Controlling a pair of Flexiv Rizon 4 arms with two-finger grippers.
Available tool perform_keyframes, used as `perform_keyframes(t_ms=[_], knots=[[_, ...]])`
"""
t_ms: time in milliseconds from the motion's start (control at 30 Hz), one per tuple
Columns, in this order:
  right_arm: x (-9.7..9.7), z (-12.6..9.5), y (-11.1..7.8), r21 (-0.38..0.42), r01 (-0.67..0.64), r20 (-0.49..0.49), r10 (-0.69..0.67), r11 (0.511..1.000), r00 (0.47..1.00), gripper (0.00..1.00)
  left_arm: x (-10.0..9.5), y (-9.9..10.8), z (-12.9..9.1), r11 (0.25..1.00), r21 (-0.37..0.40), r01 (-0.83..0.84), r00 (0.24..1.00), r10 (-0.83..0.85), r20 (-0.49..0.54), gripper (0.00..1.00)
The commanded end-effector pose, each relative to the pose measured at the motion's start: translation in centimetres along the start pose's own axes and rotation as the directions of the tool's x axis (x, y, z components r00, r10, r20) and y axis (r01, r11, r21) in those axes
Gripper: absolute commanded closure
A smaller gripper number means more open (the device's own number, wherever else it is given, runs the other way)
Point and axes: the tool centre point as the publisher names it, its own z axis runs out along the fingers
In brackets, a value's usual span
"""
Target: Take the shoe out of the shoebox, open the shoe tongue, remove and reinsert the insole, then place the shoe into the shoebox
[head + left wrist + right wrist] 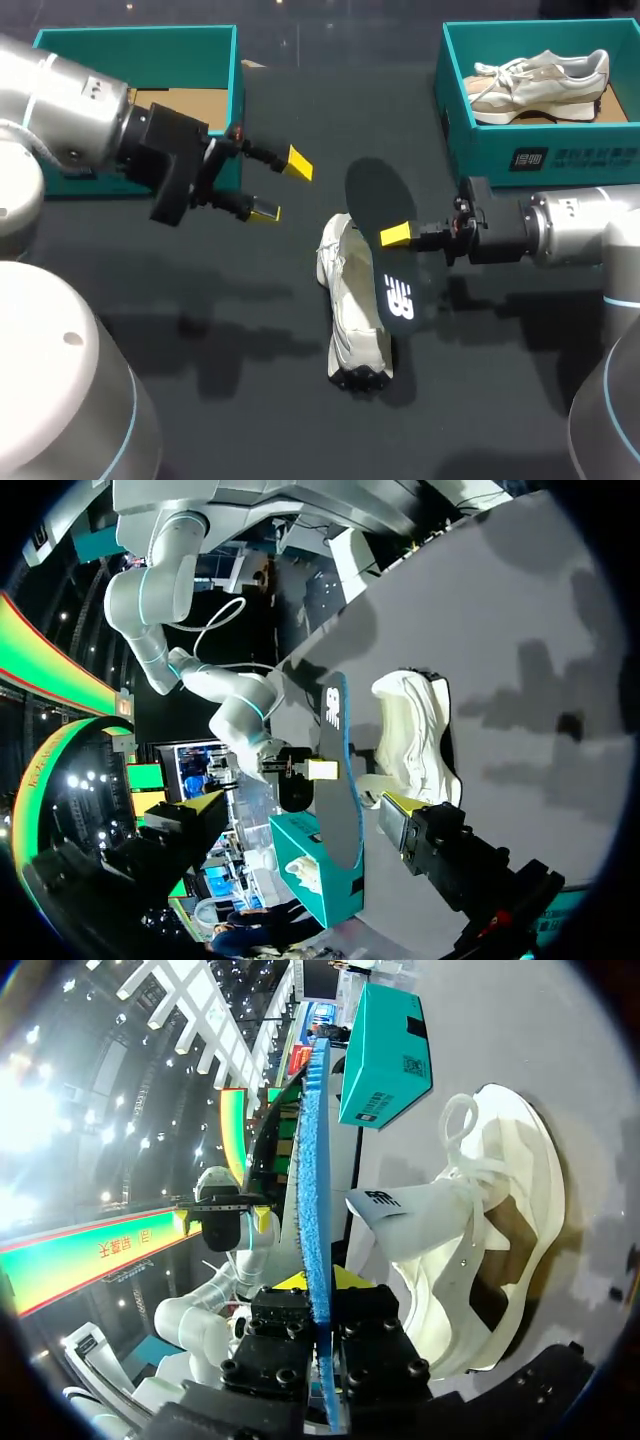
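Observation:
A white shoe [352,305] lies on the dark table, its tongue pulled up [400,1210]. My right gripper [397,237] is shut on the black insole [385,250] and holds it flat just above and beside the shoe. The insole's blue underside [312,1190] runs between the right gripper's [315,1295] fingers. My left gripper [278,187] hangs open and empty, left of the insole and above the table. From the left gripper [300,815], the insole [340,780] and shoe [415,735] lie straight ahead.
A teal shoebox [60,45], holding no shoe, stands at the back left behind my left arm. Another teal shoebox [530,150] at the back right holds a beige shoe [540,82]. In front of the white shoe is bare dark table.

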Motion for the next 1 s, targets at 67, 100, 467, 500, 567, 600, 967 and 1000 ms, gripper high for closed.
perform_keyframes(t_ms=[67, 100, 467, 500, 567, 600, 967, 1000], knots=[[0.0, 0.0, -0.1, -0.001, -0.001, 0.003, 0.001, 1.0, 1.0, 1.0, -2.0, 1.8, -1.3, 0.992, 0.112, 0.05, 0.983, -0.029, -0.18, 0.0], [0.0, 0.0, -0.1, -0.001, -0.001, 0.003, 0.001, 1.0, 1.0, 1.0, -2.4, 1.9, -1.4, 0.992, 0.113, 0.06, 0.979, -0.037, -0.202, 0.0], [0.0, 0.0, -0.1, -0.001, -0.001, 0.003, 0.001, 1.0, 1.0, 1.0, -5.9, 3.7, -0.4, 0.977, 0.169, 0.129, 0.846, -0.02, -0.532, 0.0], [0.0, 0.0, -0.1, -0.001, -0.001, 0.003, 0.001, 1.0, 1.0, 1.0, -6.1, 3.7, -0.2, 0.976, 0.169, 0.138, 0.837, -0.023, -0.547, 0.0], [0.0, 0.0, -0.1, -0.001, -0.001, 0.003, 0.001, 1.0, 1.0, 1.0, -6.3, 3.7, 0.0, 0.974, 0.173, 0.147, 0.813, -0.019, -0.582, 0.0], [0.0, 0.0, -0.1, -0.001, -0.001, 0.003, 0.001, 1.0, 1.0, 1.0, -6.3, 3.8, 0.1, 0.973, 0.176, 0.152, 0.802, -0.017, -0.597, 0.0], [0.0, 0.0, -0.1, -0.001, -0.001, 0.003, 0.001, 1.0, 1.0, 1.0, -6.8, 4.6, 0.9, 0.966, 0.182, 0.182, 0.676, 0.012, -0.737, 0.0], [0.0, 0.0, -0.1, -0.001, -0.001, 0.003, 0.001, 1.0, 1.0, 1.0, -6.9, 4.7, 1.0, 0.968, 0.18, 0.175, 0.652, 0.023, -0.758, 0.0]])
